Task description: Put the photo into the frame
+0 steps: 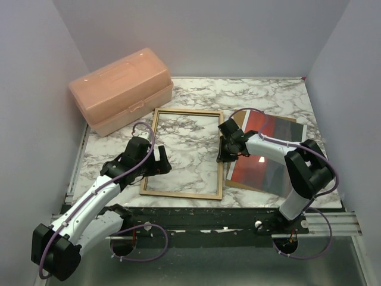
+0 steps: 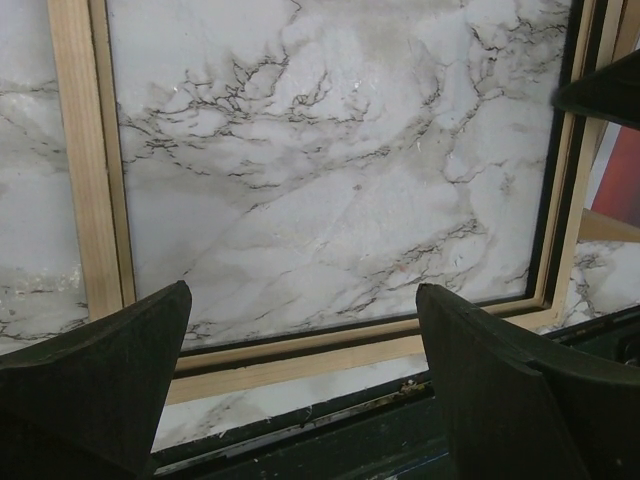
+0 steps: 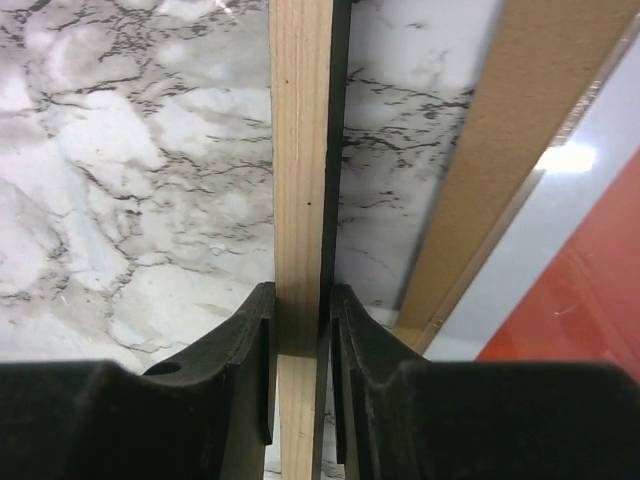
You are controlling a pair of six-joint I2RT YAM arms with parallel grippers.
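The frame (image 1: pixel 181 193) lies flat on the marble table, tan wood side up, with marble showing through it. My right gripper (image 1: pixel 223 155) is shut on the frame's right rail (image 3: pixel 300 150), one finger on each side of the wood (image 3: pixel 302 292). The photo (image 1: pixel 265 158), red-orange with glare on it, lies just right of the frame on a brown board (image 1: pixel 287 119); its red corner (image 3: pixel 590 300) shows beside the board (image 3: pixel 520 150). My left gripper (image 1: pixel 161 162) stands open over the frame's left side, nothing between its fingers (image 2: pixel 303 290). The frame's rails (image 2: pixel 85 150) show below it.
A peach plastic box (image 1: pixel 122 89) with a closed lid stands at the back left, close to the frame's far left corner. The table's dark front edge (image 1: pixel 196 217) runs just near of the frame. Grey walls close in the left, right and back.
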